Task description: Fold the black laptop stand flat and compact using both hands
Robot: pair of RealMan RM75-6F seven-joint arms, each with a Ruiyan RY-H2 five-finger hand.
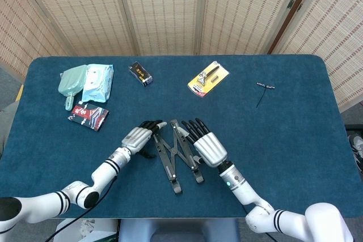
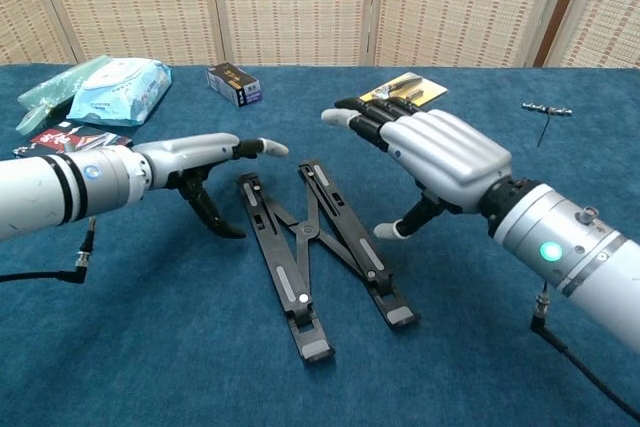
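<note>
1. Head view shows one black laptop stand (image 1: 174, 154) and two hands.
2. Its hinged bars cross scissor-fashion, partly closed, lying flat on the blue bench (image 1: 295, 134) near the front edge.
3. It sits between the hands: left hand (image 1: 138, 137) just beside it, right hand (image 1: 205, 143) over its right bar; both hold nothing, fingers extended.

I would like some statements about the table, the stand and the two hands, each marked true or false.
1. The laptop stand lies on the table between the two hands. True.
2. The right hand holds the yellow package. False: the package lies apart, farther back.
3. The wet wipes pack is on the robot's left side. True.
4. The left hand grips the small black box. False: the box lies untouched.
</note>
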